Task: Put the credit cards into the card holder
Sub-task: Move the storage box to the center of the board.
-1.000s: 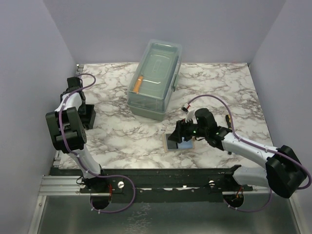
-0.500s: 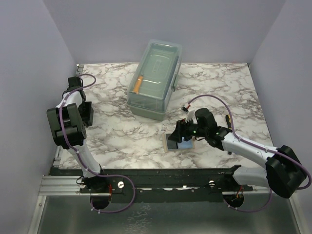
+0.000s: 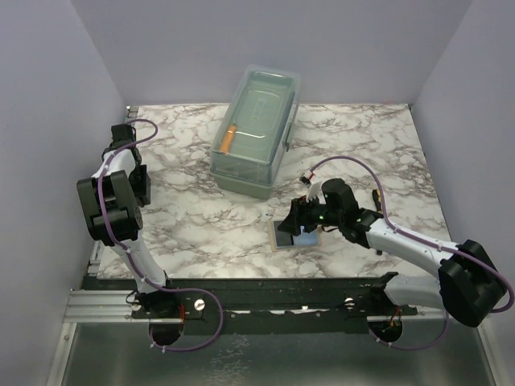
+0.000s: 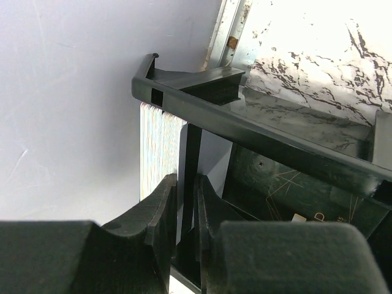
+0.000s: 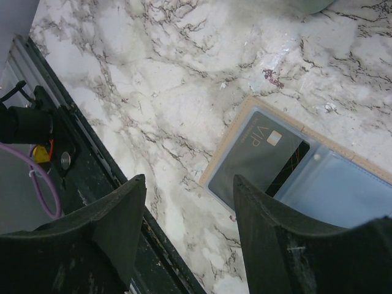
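The credit cards lie flat, near and right of centre, on a tan pad (image 5: 223,142): a dark grey card (image 5: 248,159) marked VIP, its corner overlapping the light blue card (image 5: 340,190) beside it. The right gripper (image 5: 190,233) hangs above them, jaws spread and empty. The card holder (image 4: 245,125), a black rack, is by the left wall, the left gripper (image 4: 187,184) clenched on one thin upright wall. A clear lidded box (image 3: 256,129) stands far centre on the marble table (image 3: 362,145). From above, the left arm hides most of the holder.
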{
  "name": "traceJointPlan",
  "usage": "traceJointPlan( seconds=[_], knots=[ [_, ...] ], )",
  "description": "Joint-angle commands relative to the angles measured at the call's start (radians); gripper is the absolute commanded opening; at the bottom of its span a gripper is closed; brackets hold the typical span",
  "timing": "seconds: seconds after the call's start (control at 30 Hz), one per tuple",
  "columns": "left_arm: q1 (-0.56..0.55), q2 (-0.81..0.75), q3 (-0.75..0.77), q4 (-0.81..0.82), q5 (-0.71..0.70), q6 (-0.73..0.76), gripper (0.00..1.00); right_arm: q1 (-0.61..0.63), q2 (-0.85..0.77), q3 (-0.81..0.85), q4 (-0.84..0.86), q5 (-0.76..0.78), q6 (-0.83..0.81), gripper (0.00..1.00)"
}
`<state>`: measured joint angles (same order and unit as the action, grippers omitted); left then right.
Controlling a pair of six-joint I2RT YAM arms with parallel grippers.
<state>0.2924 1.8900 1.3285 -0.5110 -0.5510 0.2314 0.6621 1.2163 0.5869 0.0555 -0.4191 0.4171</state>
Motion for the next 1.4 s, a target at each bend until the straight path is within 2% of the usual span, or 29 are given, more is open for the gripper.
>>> traceJointPlan(
  seconds=[0.0,0.43,0.63,1.03,1.37],
  knots=[
    [0.008,-0.022,0.009,0.002,-0.01,-0.003,0.17,0.007,-0.011,-0.009,-0.016,0.017,-0.013,0.63],
    [0.009,-0.085,-0.049,-0.022,0.087,-0.085,0.0,0.007,0.001,-0.009,-0.008,0.014,-0.01,0.63],
    [0.009,-0.107,-0.048,-0.05,0.12,-0.116,0.0,0.007,0.004,-0.01,-0.007,0.013,-0.009,0.63],
    [0.008,-0.113,0.025,-0.162,0.343,-0.261,0.0,0.006,0.021,-0.009,0.003,0.007,-0.009,0.63],
    [-0.013,-0.114,0.03,-0.184,0.449,-0.335,0.0,0.006,0.03,-0.007,0.009,0.001,-0.007,0.63]
  ],
)
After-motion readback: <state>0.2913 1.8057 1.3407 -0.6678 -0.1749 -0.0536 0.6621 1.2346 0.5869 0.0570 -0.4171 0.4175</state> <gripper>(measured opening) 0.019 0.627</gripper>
